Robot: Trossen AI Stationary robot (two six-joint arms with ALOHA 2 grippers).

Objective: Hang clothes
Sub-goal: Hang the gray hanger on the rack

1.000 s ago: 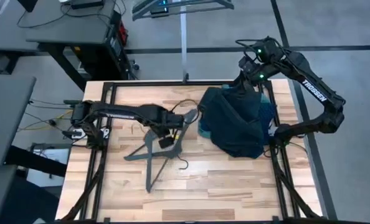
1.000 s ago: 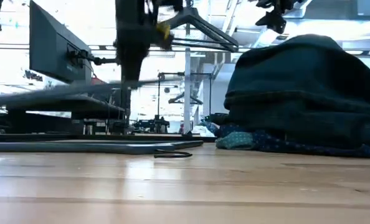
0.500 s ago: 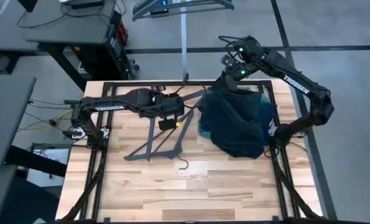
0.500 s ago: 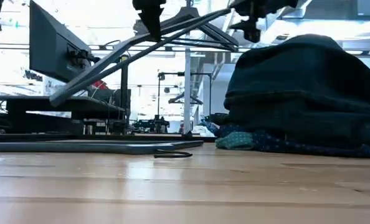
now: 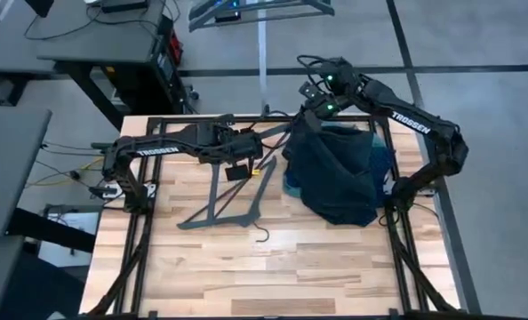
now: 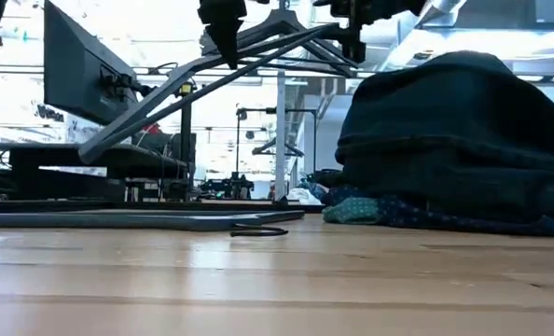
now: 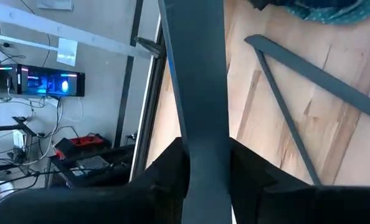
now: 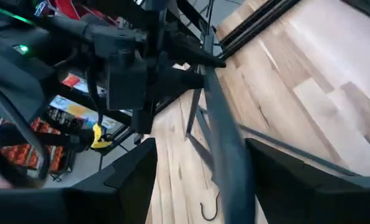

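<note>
Wooden desk [image 5: 273, 267] is carrying one heap of clothes [image 5: 340, 173] by its right edge, toward the far side: dark jeans [image 6: 463, 131] are lying on top, with a dotted navy shirt [image 6: 417, 215] and a teal shirt [image 6: 352, 212] peeking out beneath. Two black hangers are showing: one [image 5: 220, 212] is lying flat near the desk's middle, the other [image 6: 212, 70] is being held in the air. Left pincer [image 7: 203, 186] is clamped on the raised hanger. Right pincer [image 8: 235, 180] is hovering over the far edge with fingers apart around that hanger's bar.
</note>
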